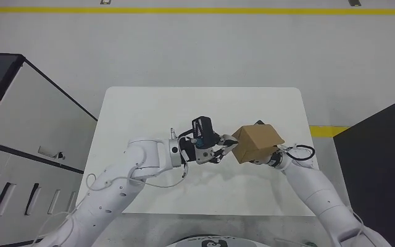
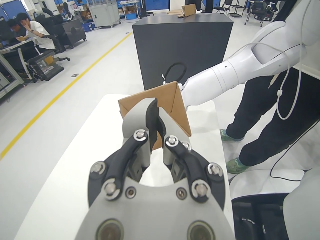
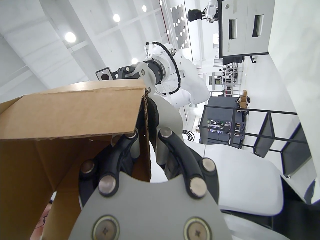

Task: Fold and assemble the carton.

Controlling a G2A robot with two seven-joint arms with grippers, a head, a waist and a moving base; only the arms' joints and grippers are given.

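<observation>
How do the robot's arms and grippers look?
The left arm and right arm have smooth white shells, with a thin white cable and a black ribbed cable. The left gripper and right gripper are grey metal with black links and black-padded jaws.

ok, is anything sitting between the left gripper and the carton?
Nothing visible does. The left gripper is right at the carton, with its fingers closed on the edge of one panel. The right gripper clamps a carton wall from the opposite side.
</observation>
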